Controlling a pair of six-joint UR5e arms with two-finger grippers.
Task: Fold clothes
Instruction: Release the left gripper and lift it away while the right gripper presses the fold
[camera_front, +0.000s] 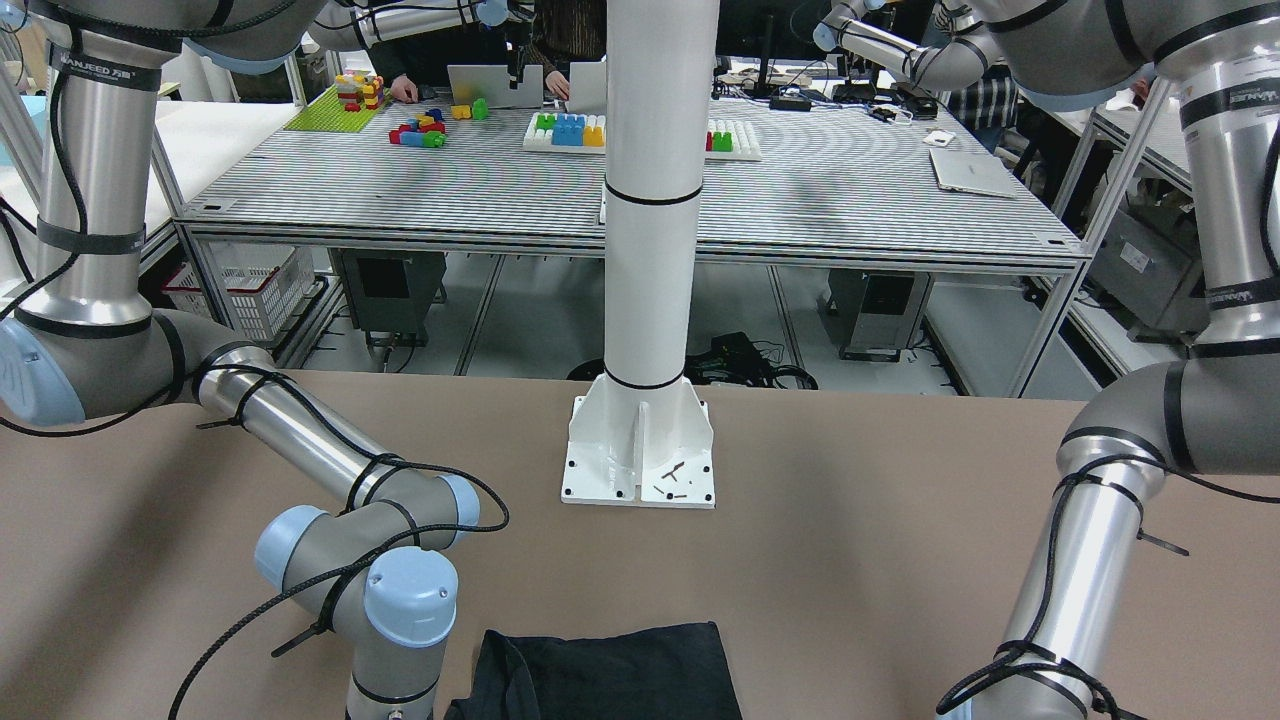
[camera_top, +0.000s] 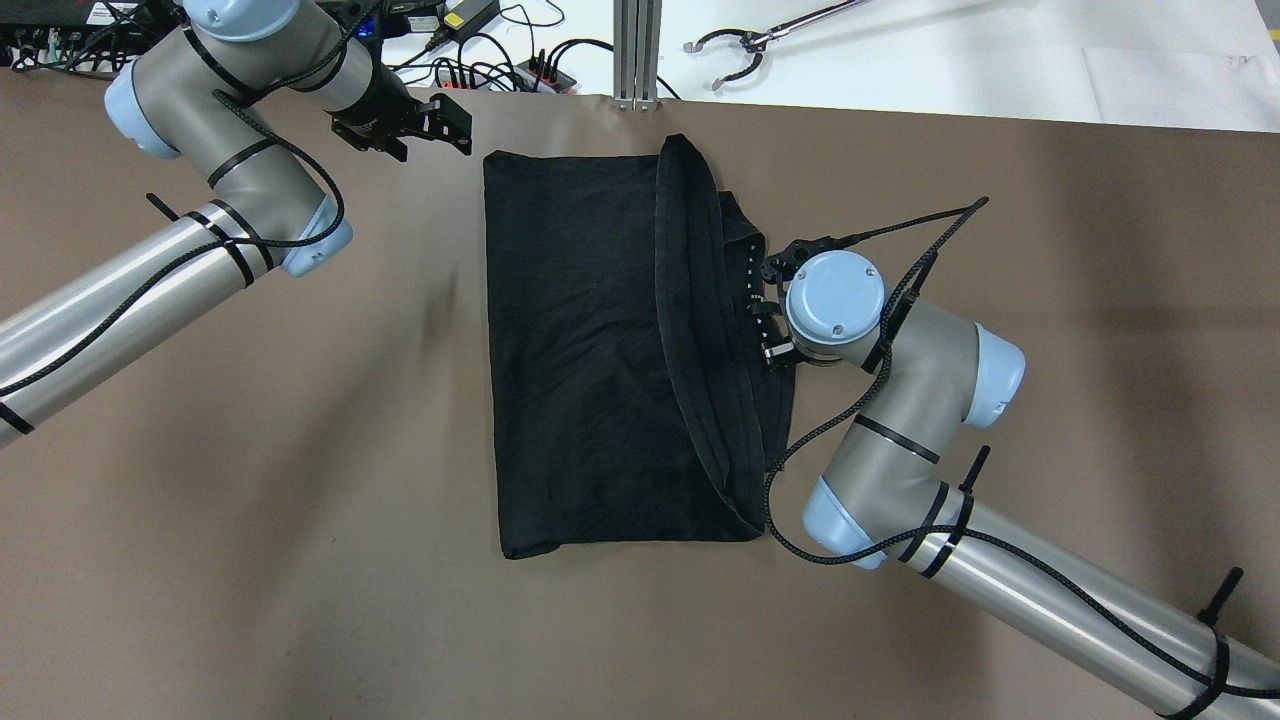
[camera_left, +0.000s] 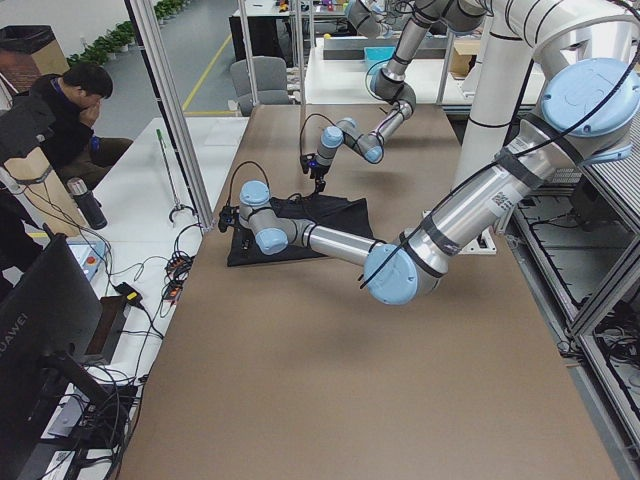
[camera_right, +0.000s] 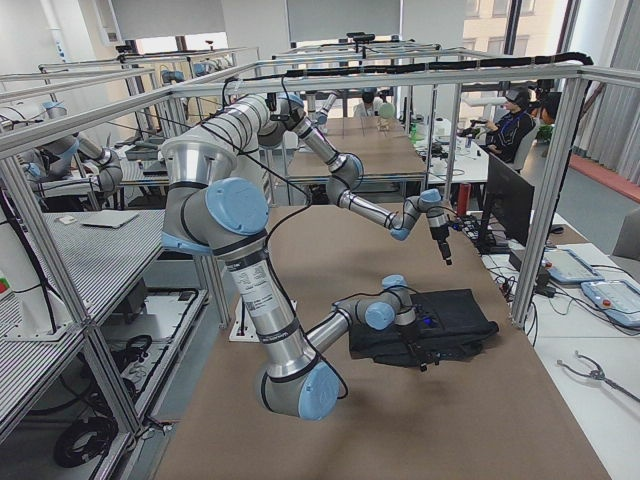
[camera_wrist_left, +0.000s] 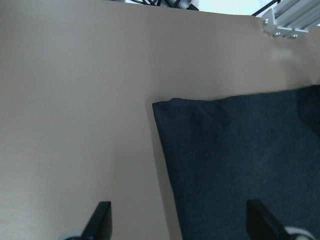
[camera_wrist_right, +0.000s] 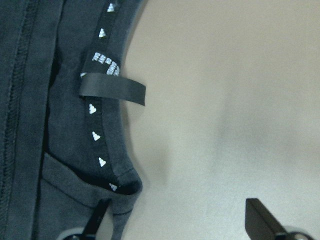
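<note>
The clothes (camera_top: 590, 350) are one black garment lying flat in the middle of the brown table, with a hemmed flap (camera_top: 700, 330) folded over along its right side. My right gripper (camera_top: 764, 312) hangs at the garment's right edge, mostly hidden under its wrist. In the right wrist view this gripper (camera_wrist_right: 180, 220) is open, one finger (camera_wrist_right: 97, 222) at the collar (camera_wrist_right: 102, 130) and the other over bare table. My left gripper (camera_top: 460, 125) hovers beyond the far left corner. It is open (camera_wrist_left: 182, 222), in the air to the left of that corner (camera_wrist_left: 167, 107).
The white pillar base (camera_front: 640, 450) is bolted to the table behind the garment. Cables and a power strip (camera_top: 500, 60) lie along the far edge beside an aluminium post (camera_top: 637, 50). A person (camera_left: 55, 110) sits past that edge.
</note>
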